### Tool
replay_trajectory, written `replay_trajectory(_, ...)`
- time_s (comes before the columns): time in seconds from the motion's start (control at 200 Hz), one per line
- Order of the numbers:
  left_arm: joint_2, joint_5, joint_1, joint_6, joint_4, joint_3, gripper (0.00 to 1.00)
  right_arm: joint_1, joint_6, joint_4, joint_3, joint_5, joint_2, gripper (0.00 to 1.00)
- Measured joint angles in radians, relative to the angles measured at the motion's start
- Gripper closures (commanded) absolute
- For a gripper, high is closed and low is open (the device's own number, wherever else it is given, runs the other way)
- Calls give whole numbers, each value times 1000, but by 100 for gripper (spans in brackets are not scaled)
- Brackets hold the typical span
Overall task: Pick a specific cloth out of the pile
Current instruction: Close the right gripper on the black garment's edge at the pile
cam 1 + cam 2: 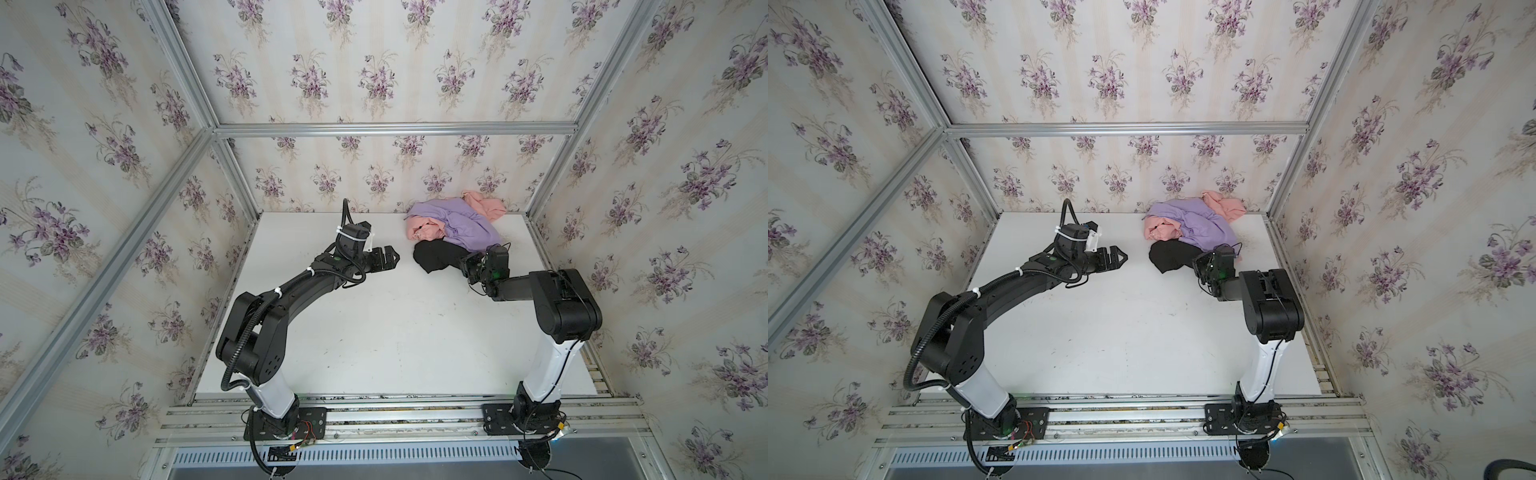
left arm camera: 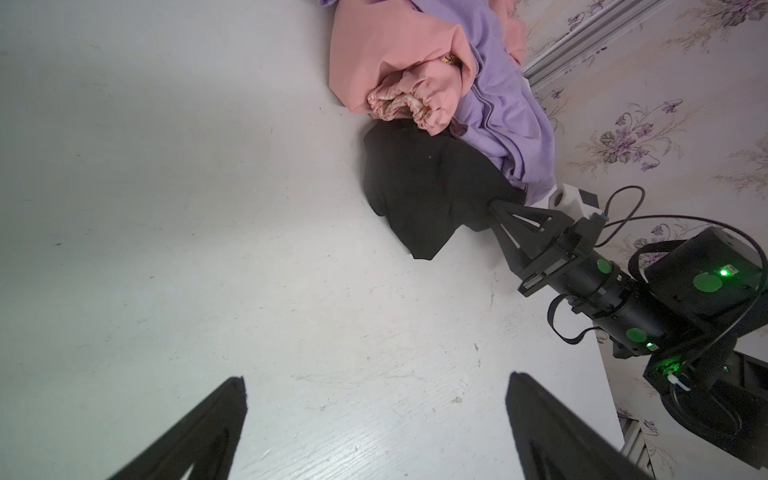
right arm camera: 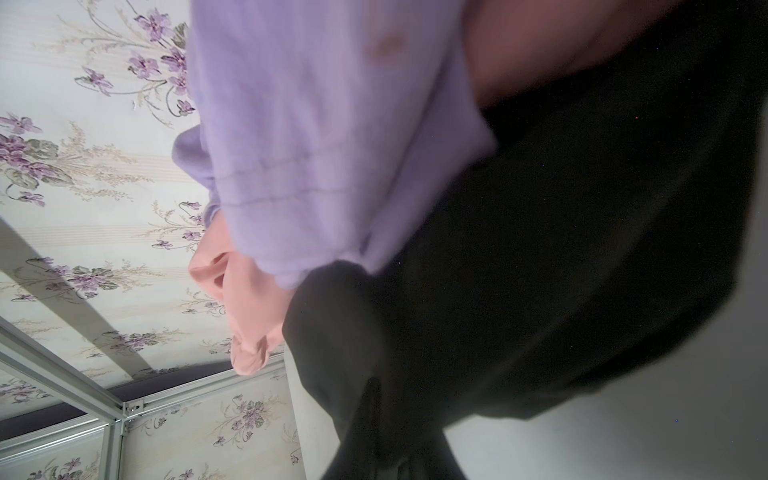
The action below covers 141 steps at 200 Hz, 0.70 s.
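Observation:
The pile sits at the table's back right, with a lilac garment lying over a salmon-pink one. The black cloth spreads out from the pile's near edge onto the table. My right gripper is shut on the cloth's right end, fingers pinched into a fold of the fabric. My left gripper hovers open and empty just left of the cloth, pointing at it.
The white table is walled on three sides by flowered wallpaper. An aluminium frame post stands at the back right corner. The right arm's elbow hangs over the table's right side.

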Motion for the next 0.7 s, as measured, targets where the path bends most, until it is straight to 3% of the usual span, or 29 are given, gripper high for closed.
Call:
replay_trajectory(0.295, -8, 3, 0, 1, 0, -11, 0, 11, 0, 2, 0, 18, -4, 97)
replay_trajectory(0.705, -46, 3, 0, 5, 2, -36, 0, 15, 0, 1, 0, 26, -85, 99)
